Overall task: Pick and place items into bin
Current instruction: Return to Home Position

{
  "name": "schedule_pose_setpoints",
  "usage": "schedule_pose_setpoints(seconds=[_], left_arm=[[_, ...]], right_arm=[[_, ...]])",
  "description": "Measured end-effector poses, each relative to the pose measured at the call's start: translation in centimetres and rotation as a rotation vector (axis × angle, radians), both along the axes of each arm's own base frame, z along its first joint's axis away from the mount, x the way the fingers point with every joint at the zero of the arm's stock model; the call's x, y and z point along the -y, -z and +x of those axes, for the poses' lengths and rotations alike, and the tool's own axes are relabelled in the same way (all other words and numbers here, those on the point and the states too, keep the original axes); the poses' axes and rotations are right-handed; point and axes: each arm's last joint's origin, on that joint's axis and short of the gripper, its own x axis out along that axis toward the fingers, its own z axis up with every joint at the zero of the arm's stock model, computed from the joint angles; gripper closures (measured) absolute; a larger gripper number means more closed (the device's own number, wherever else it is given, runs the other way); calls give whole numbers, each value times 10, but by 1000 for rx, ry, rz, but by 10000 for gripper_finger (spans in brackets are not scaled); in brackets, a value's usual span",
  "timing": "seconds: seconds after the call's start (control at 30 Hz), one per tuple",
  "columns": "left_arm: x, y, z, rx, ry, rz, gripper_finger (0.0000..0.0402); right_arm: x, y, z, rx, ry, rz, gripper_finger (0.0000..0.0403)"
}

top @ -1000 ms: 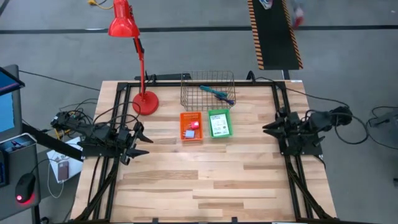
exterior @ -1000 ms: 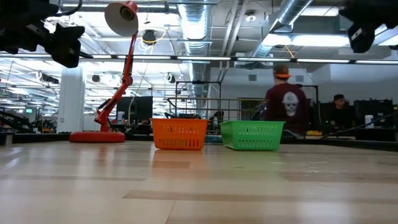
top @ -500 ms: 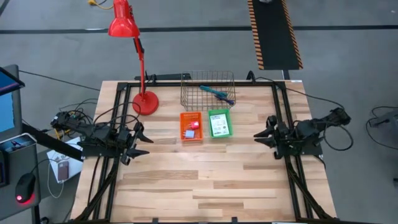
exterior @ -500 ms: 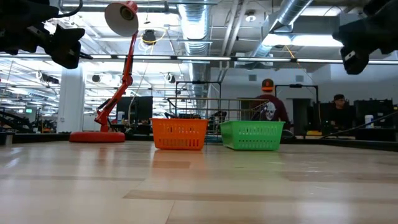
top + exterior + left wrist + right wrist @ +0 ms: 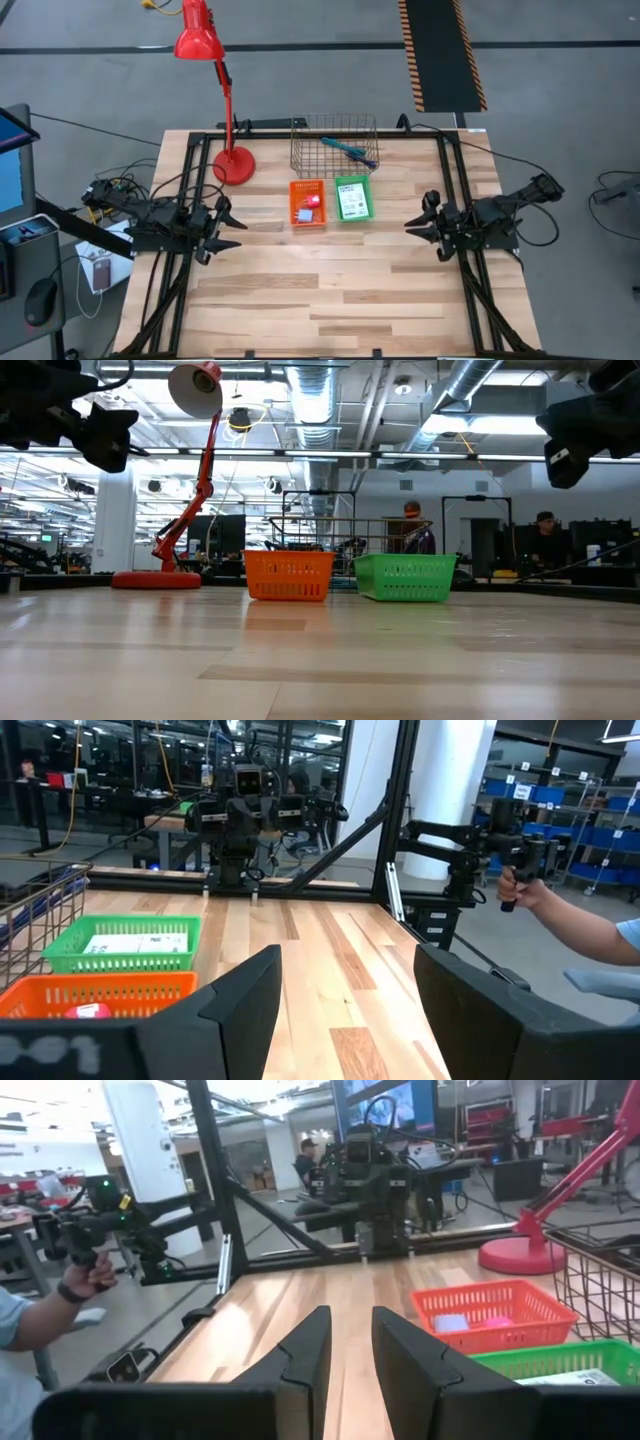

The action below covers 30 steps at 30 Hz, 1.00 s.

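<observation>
An orange bin (image 5: 308, 203) holds a pale block and a tiny red-pink piece (image 5: 314, 201). The green bin (image 5: 353, 198) beside it holds a white card with black print (image 5: 130, 942). A wire basket (image 5: 334, 145) behind them holds a teal pen (image 5: 343, 147) and a purple pen (image 5: 362, 158). My left gripper (image 5: 238, 228) hovers partly open near the table's left edge, left of the orange bin. My right gripper (image 5: 411, 225) hovers right of the green bin, and its fingers (image 5: 310, 1345) stand narrowly apart. Both are above the table and hold nothing.
A red desk lamp stands with its base (image 5: 233, 165) left of the wire basket. Black frame rails (image 5: 455, 180) run along the table's sides. A person's hand with a controller (image 5: 520, 890) shows beyond the near edge. Bare wood (image 5: 320, 290) lies toward the near edge.
My right gripper has moved from the right rail toward the table's left and slightly toward the near edge, ending closer to the green bin. My left arm has kept still. A person in the room behind has walked leftward.
</observation>
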Motion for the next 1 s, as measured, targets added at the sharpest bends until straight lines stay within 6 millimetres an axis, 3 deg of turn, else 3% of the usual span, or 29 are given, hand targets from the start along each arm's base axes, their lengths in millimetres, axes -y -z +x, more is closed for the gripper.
schedule_pose_setpoints(seconds=[1.0], left_arm=[[0, 3, 0, -34, -2, 6, 184]], right_arm=[[-3, 2, 0, 23, -78, -69, 332]])
